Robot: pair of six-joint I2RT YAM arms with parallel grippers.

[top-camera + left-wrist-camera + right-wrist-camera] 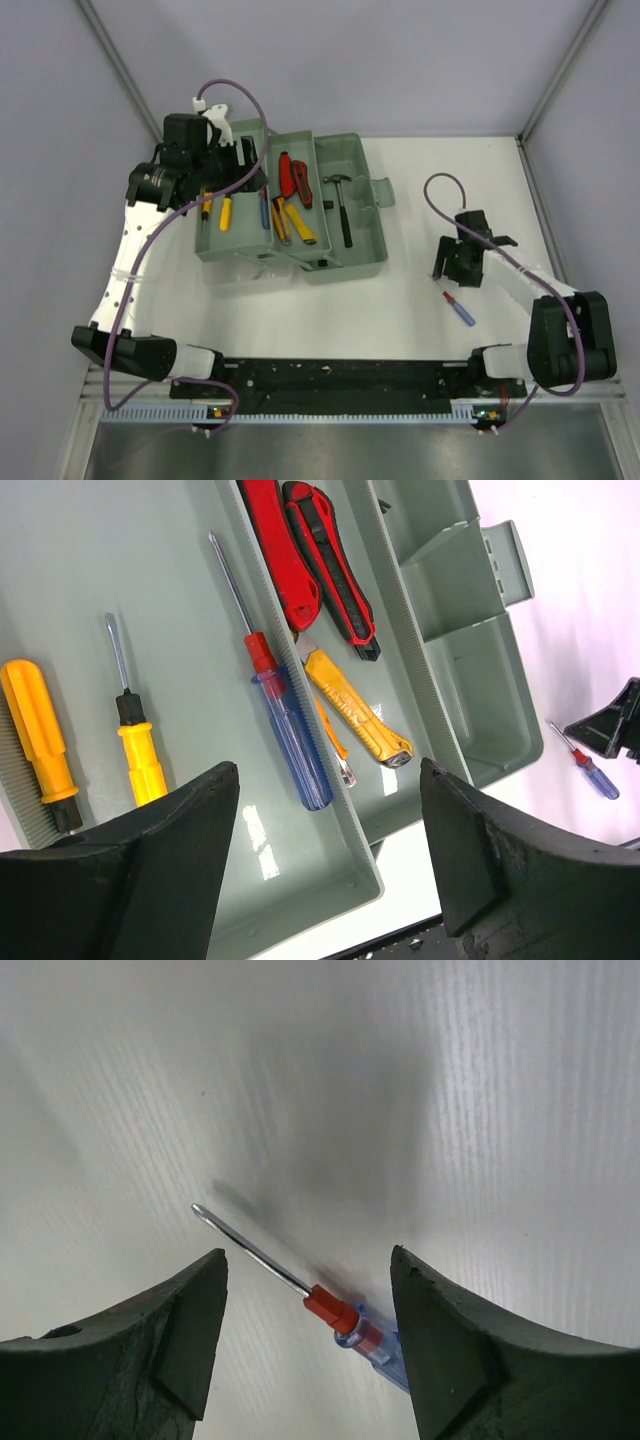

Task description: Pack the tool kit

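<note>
The grey-green toolbox (357,262) stands open at the centre left, its trays spread. The left tray (90,570) holds two yellow-handled screwdrivers (140,760) and a blue-handled screwdriver (288,735). Red utility knives (325,565) and a yellow one (360,708) lie in the neighbouring tray. A black hammer (342,205) lies in the base. My left gripper (330,770) hovers open over the left tray, holding nothing. A small blue-handled screwdriver (340,1312) with a red collar lies on the table at the right. My right gripper (308,1255) hangs open just above it, one finger on each side.
The toolbox's hinged lid latch (380,192) juts out to the right. Purple cables loop over both arms (440,190). Grey walls enclose the white table (420,160) at the back and sides. The black rail with the arm bases (340,375) runs along the near edge.
</note>
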